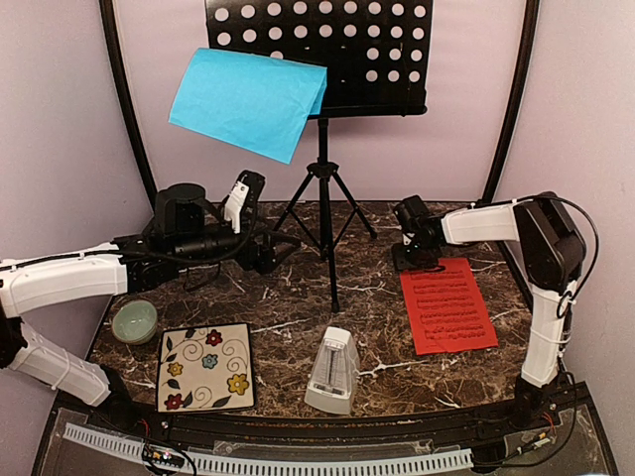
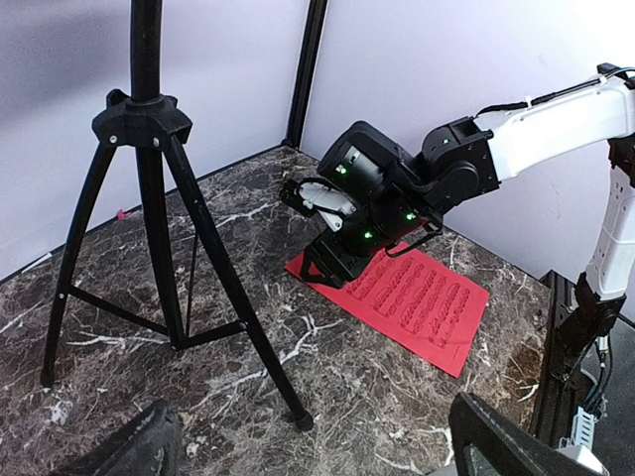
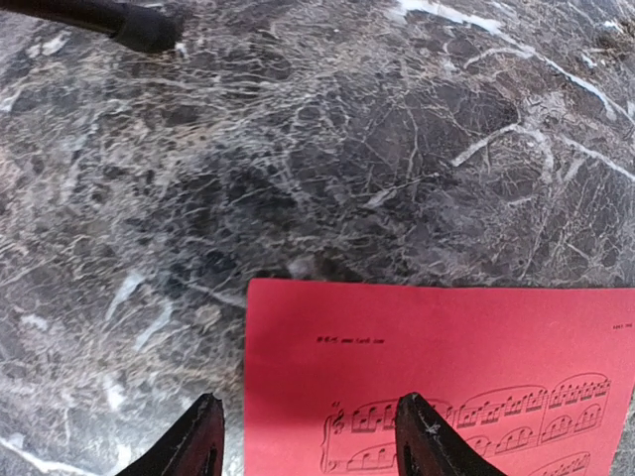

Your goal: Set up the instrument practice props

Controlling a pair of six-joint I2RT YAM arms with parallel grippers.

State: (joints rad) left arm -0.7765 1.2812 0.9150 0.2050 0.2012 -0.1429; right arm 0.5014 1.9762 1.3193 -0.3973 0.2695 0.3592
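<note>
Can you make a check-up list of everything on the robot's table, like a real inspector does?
Surface: dark marbled table with white veins.
Job's things: black music stand upright at the back, blue sheet hanging crooked on its desk; red sheet flat on the right; white metronome upright near the front.
Clutter: green bowl and flower tile, front left.
Grippers: left gripper open, empty; right gripper open, straddling the red sheet's edge.
Cables: black cable looping along the right arm.
Surroundings: pale walls, black frame poles.

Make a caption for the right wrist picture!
Right fingers straddle an edge of the red music sheet on the marble table.
</note>
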